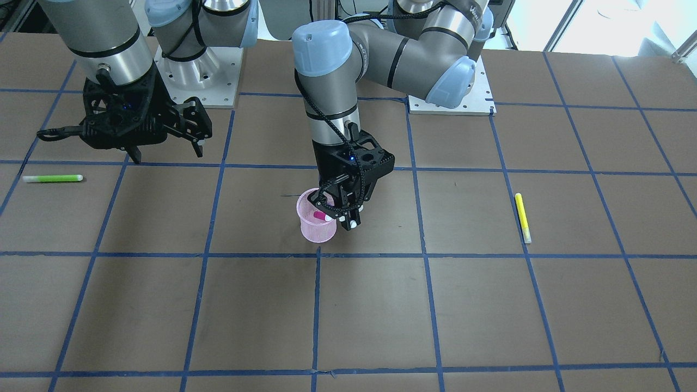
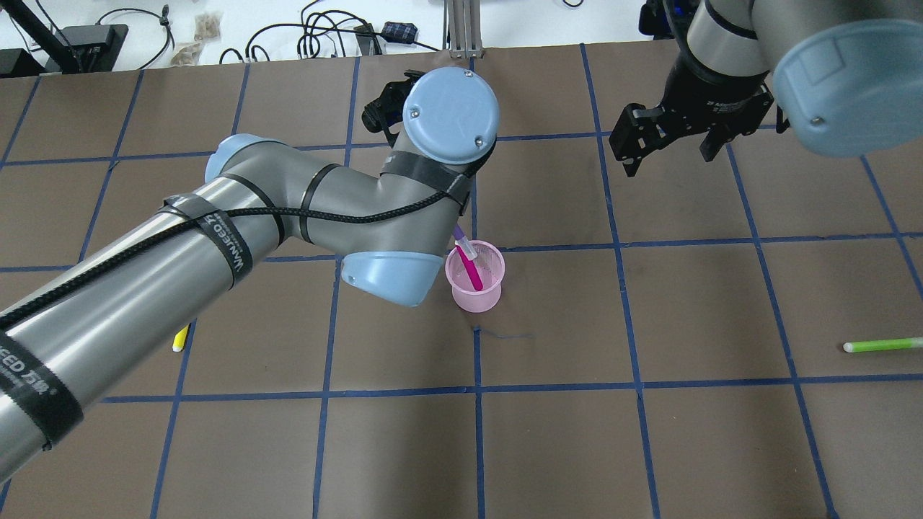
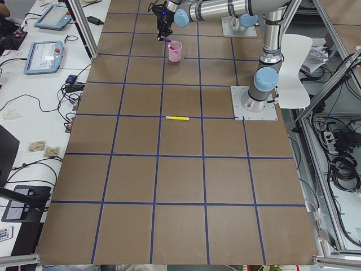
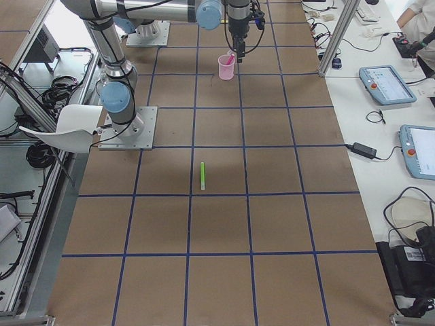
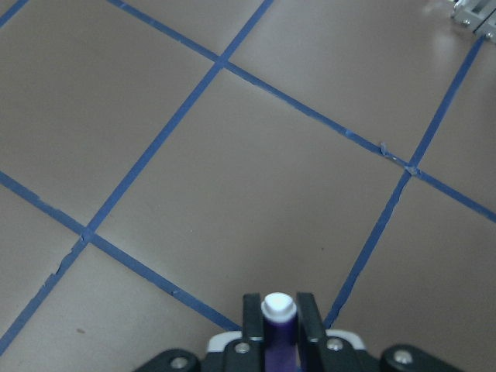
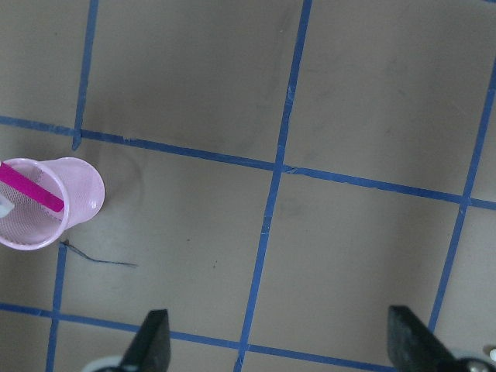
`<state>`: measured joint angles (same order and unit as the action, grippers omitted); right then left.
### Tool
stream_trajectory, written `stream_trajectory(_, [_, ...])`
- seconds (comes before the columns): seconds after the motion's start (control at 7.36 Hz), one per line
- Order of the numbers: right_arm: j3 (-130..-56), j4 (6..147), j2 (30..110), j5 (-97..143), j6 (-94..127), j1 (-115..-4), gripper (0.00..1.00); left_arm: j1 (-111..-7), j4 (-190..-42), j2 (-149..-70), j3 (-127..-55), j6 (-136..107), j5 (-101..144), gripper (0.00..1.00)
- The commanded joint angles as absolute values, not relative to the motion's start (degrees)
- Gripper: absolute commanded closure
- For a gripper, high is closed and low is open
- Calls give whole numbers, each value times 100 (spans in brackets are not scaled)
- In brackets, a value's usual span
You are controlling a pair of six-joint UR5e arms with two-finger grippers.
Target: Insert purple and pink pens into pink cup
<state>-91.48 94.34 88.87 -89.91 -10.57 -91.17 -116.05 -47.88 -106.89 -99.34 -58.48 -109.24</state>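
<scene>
The pink mesh cup [image 1: 316,230] stands near the table's middle, also in the overhead view [image 2: 474,290]. A pink pen [image 2: 473,271] leans inside it, seen too in the right wrist view [image 6: 31,186]. My left gripper [image 1: 347,221] hangs at the cup's rim, shut on the purple pen [image 5: 279,333], which points down with its white end up. A bit of the purple pen [image 2: 459,232] shows under the wrist, just above the rim. My right gripper [image 1: 166,149] is open and empty, raised off to the side near its base.
A green pen [image 1: 53,178] lies on the table on my right side. A yellow pen [image 1: 523,218] lies on my left side. The two base plates stand along the robot's edge of the brown table, which is marked with blue tape.
</scene>
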Motion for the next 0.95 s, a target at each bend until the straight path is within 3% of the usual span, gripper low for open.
stream_trajectory(0.0, [-8965,9220,8903,-8939,-1371,-9114,0,-11724,-4790,-10722,-10220,-6047,-11212,100])
stream_trajectory(0.54, [-9035,9211,8895,-8947,-1459,-9123,0,-12058,-4781,-10863,-10248,-6521,-11276,100])
stream_trajectory(0.68, [-9035,9211,8895,-8947,-1459,-9123,0,-12163,-4790,-10889,-10257,-6704,-11294,63])
stream_trajectory(0.81, [-9035,9202,8895,-8947,-1459,-9123,0,-12199,-4790,-10933,-10248,-6741,-11285,3])
